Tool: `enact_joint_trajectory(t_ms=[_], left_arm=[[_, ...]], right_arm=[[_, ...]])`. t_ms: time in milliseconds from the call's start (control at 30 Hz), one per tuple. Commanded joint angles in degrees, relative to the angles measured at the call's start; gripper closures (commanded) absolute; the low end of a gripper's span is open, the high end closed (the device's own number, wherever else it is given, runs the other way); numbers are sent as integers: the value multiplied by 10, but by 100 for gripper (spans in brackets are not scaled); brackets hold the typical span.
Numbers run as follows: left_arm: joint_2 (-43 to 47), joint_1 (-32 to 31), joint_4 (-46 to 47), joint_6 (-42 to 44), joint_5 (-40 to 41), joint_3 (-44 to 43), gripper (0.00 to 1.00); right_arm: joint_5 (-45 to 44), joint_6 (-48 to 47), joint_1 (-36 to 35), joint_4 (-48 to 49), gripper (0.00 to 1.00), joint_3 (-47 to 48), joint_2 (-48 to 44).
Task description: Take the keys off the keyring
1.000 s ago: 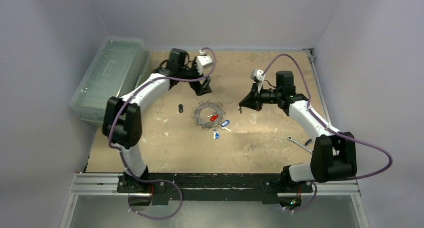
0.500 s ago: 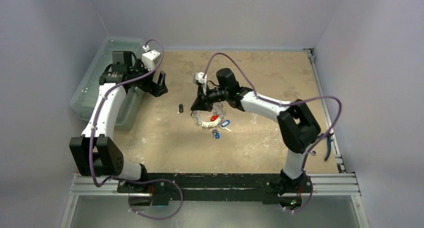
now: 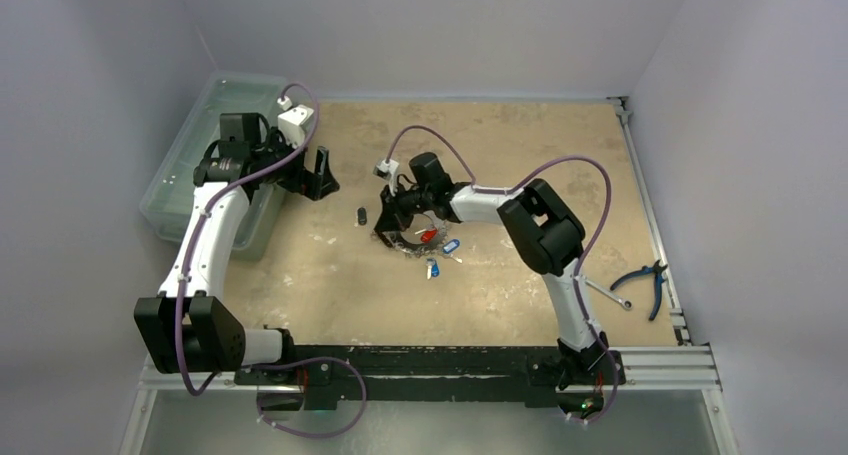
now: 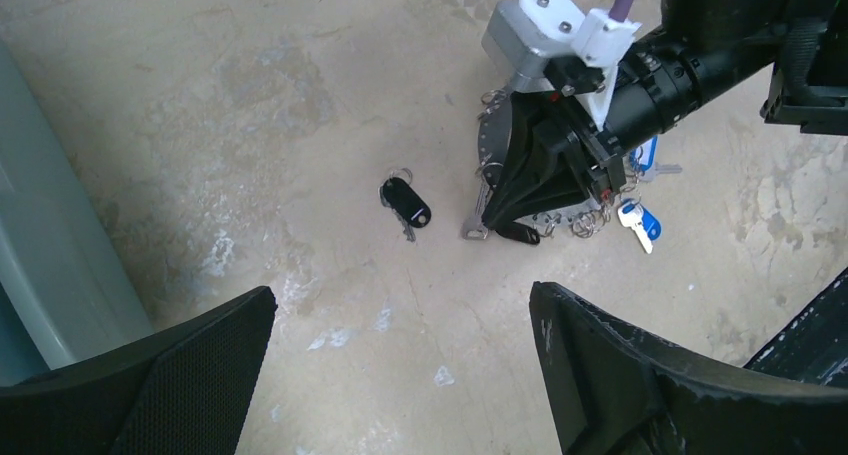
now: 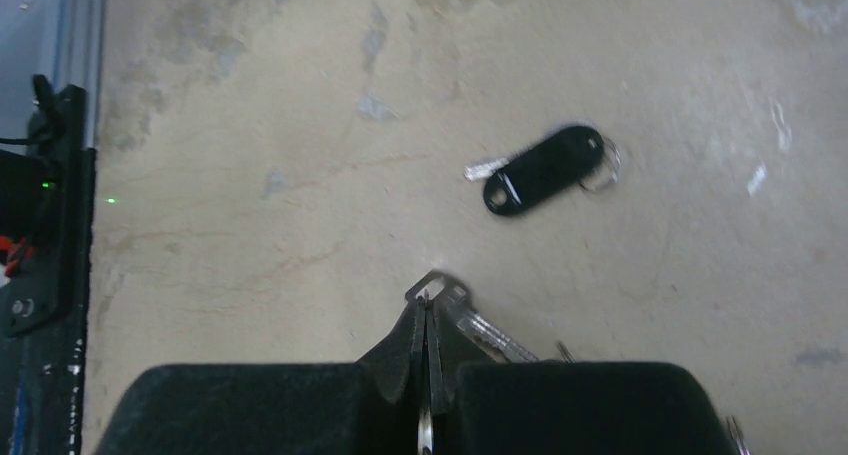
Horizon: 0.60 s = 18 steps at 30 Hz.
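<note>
**Right tool**: the fingers are pressed fully together, with a flat silvery key pinched at the tips. How far the key reaches in between the pads is hidden.

The keyring lies on the bench directly under and behind this tool. The arm covers most of it from above, so only part of its arc shows. The keys fringe that arc, and their count cannot be made out.

Ahead of the tips, apart from the ring, a black-headed key lies alone, slightly blurred.

**Left tool**: the jaws are spread wide and hold nothing, above the bench. The picture's lower edge cuts off both fingers.
</note>
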<state>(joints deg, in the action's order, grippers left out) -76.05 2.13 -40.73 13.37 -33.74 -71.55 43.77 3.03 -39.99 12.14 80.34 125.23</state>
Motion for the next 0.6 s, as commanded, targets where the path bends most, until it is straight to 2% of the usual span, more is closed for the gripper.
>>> enact_joint_trajectory(t_ms=[0, 100, 233, 333, 567], left_arm=[[6, 1, 27, -21, -24, -12, 1], [4, 1, 34, -20, -29, -7, 1], [1, 1, 37, -14, -32, -7, 1], [-3, 1, 40, -10, -42, -5, 1], [-11, 0, 54, -14, -55, 1, 1]], right_arm=[[-67, -41, 18, -81, 100, 2, -16], [-99, -90, 44, -180, 100, 3, -23], [-134, -150, 94, -255, 100, -11, -44], [-130, -160, 118, -271, 100, -19, -66], [-79, -124, 81, -225, 100, 45, -71]])
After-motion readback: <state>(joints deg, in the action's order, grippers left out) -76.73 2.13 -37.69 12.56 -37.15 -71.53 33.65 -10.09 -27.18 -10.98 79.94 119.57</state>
